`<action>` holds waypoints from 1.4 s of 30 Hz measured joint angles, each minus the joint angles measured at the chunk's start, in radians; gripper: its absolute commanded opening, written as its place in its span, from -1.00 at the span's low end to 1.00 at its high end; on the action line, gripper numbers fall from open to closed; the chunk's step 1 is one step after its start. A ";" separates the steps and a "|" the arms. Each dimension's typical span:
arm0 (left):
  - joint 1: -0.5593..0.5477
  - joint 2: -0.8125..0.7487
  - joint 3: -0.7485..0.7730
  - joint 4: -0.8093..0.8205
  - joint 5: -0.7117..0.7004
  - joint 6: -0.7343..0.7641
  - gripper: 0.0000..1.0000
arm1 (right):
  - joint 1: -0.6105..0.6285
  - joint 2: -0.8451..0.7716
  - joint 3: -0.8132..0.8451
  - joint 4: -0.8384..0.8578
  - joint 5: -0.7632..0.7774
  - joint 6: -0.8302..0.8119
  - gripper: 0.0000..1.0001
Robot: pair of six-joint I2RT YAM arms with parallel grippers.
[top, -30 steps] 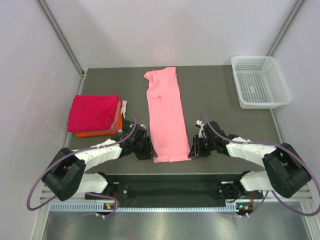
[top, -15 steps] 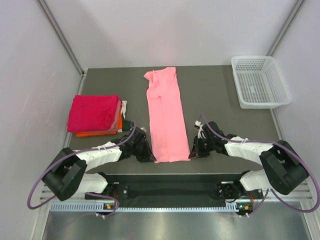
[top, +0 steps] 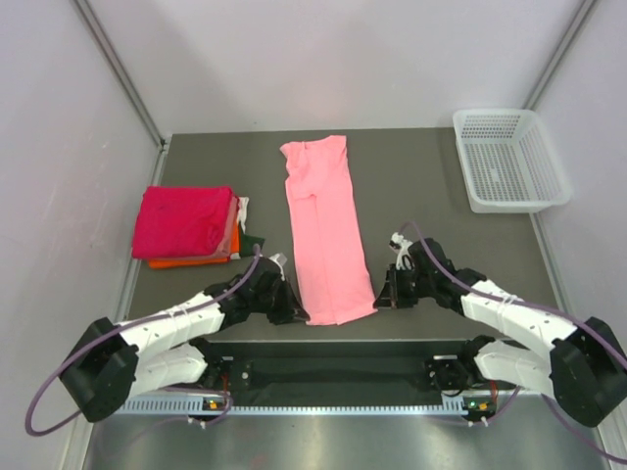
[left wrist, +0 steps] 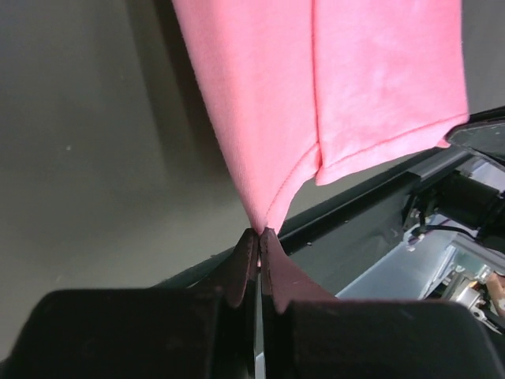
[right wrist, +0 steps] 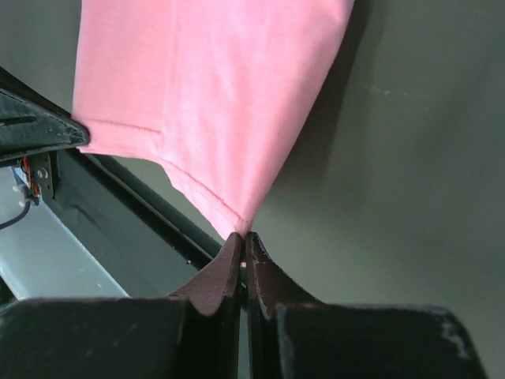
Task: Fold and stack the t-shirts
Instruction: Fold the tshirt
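At 6 o'clock on the table, the left gripper and the right gripper each have their jaws clamped on a near hem corner of the salmon-pink t-shirt. A second ago they sat beside the hem; now both elbows have swung outward and the corners are tented up. The shirt runs as a long strip toward 12 o'clock. Well apart at 9 o'clock a folded magenta-red t-shirt lies on an orange t-shirt, and a white mesh basket sits at 2 o'clock.
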 measured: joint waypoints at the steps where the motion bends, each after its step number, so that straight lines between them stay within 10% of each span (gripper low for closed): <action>1: 0.000 -0.016 0.000 0.000 0.001 -0.004 -1.00 | 0.000 -0.014 0.004 -0.018 0.004 0.000 -1.00; 24: 0.501 0.367 0.416 0.005 0.224 0.100 -1.00 | -0.206 0.548 0.648 -0.098 -0.027 -0.099 -1.00; 42: 0.591 0.744 0.723 0.095 0.274 0.106 -1.00 | -0.252 0.937 1.128 -0.159 -0.061 -0.103 -1.00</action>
